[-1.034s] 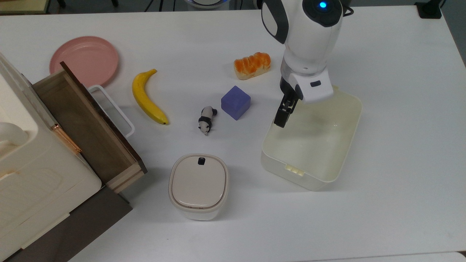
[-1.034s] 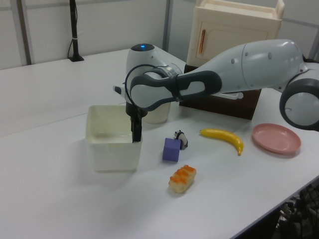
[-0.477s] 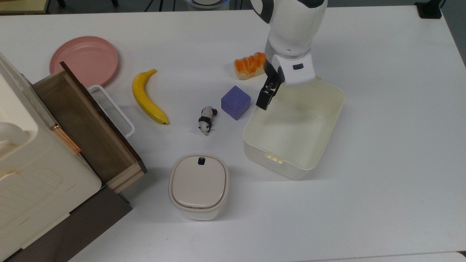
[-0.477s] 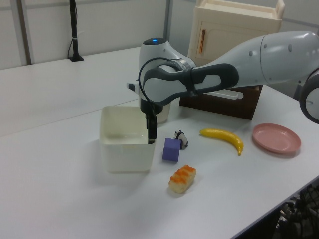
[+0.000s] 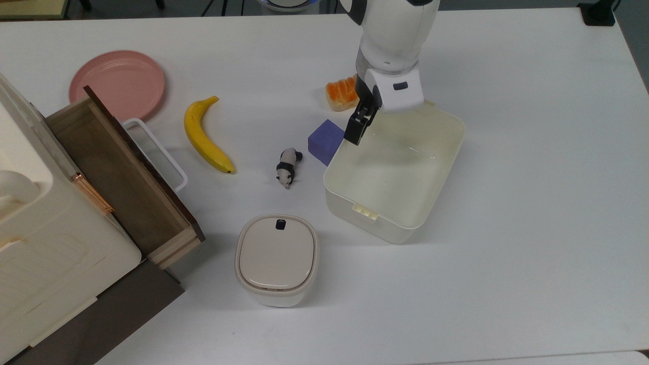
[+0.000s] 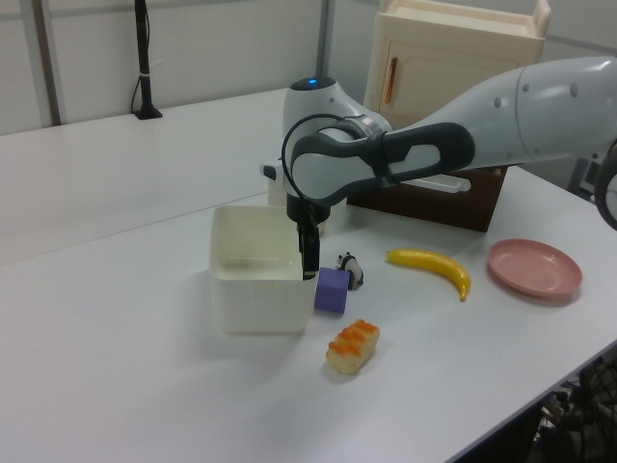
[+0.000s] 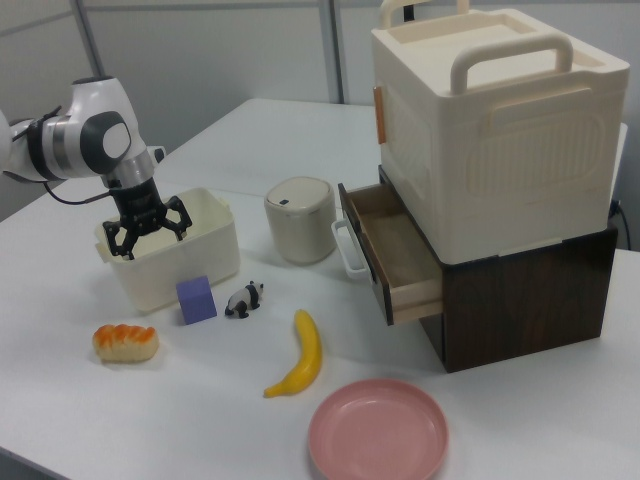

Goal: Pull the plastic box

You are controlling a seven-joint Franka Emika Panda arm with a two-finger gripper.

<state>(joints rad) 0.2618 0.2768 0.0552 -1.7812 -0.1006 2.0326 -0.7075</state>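
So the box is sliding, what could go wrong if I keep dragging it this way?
The plastic box already meets the purple cube; more travel would likely shove the cube toward the panda figure. The gripper only hooks the box's wall, so it might slip off, or the box could swing round.

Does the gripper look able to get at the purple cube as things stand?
Probably yes. The gripper hangs at the rim of the plastic box, right next to the purple cube, and nothing covers the cube's top. The box wall sits close against one side of it, which may crowd a grasp.
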